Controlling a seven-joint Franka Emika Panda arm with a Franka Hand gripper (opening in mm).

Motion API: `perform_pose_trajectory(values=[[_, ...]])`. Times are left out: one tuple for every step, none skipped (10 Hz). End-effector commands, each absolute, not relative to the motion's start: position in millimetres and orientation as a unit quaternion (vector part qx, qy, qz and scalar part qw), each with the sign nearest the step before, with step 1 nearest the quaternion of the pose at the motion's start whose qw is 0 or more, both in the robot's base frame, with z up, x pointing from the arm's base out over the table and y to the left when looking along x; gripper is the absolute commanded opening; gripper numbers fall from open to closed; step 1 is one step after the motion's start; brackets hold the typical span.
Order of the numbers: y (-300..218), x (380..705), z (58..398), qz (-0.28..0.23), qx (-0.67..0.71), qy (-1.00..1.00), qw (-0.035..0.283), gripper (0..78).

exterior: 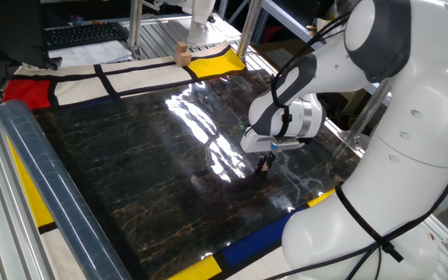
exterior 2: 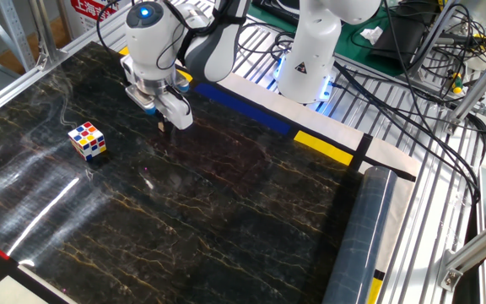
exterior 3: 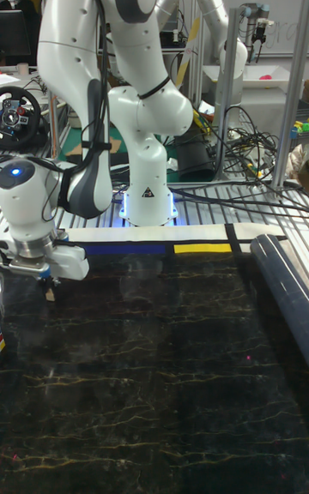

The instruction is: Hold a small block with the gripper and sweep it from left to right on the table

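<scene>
Looking at one fixed view, I am seeing the gripper (exterior: 264, 163) pointing down, its tip at the table (exterior: 131, 155); whether it is pinching the small block I cannot tell. In the other fixed view, something tan is showing right at the fingertips (exterior 2: 161, 126) (probably the small block (exterior 2: 161, 127)). In the tall fixed view, open marble is lying to the arm's left.

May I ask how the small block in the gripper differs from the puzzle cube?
The small block is plain tan; the puzzle cube is multicoloured. The small block is much smaller than the puzzle cube. The small block is pinched in the gripper; the puzzle cube lies free on the table. Only the puzzle cube is a cube; the small block is oblong.
</scene>
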State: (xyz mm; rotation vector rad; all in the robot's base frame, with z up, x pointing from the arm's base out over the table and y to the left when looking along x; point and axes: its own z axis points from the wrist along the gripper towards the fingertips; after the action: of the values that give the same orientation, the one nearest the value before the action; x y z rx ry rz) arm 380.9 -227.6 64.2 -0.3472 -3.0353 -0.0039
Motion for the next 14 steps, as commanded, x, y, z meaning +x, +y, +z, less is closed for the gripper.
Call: perform_pose_trajectory(values=[[-229.1, 382.3, 66.4, -0.011, -0.103, -0.992, 0.07, 1.1], [-229.1, 382.3, 66.4, -0.011, -0.102, -0.992, 0.07, 1.1], [-229.1, 382.3, 66.4, -0.011, -0.102, -0.992, 0.068, 1.1], [-229.1, 382.3, 66.4, -0.01, -0.102, -0.993, 0.067, 1.1], [-229.1, 382.3, 66.4, -0.008, -0.102, -0.993, 0.065, 1.1], [-229.2, 382.3, 66.3, -0.004, -0.103, -0.993, 0.062, 1.1], [-229.7, 382.4, 66.0, 0.001, -0.102, -0.993, 0.061, 1.1], [-230.0, 382.1, 65.6, -0.003, -0.1, -0.993, 0.063, 1.1], [-230.0, 382.0, 65.6, -0.003, -0.099, -0.993, 0.063, 1.1], [-229.9, 382.0, 65.7, -0.004, -0.099, -0.993, 0.063, 1.1], [-229.9, 382.0, 65.7, -0.006, -0.098, -0.993, 0.065, 1.1], [-229.6, 381.8, 65.8, -0.009, -0.097, -0.993, 0.07, 1.1], [-229.6, 380.9, 65.4, -0.01, -0.097, -0.992, 0.074, 1.1], [-229.7, 380.5, 65.2, -0.01, -0.097, -0.992, 0.075, 1.1]])
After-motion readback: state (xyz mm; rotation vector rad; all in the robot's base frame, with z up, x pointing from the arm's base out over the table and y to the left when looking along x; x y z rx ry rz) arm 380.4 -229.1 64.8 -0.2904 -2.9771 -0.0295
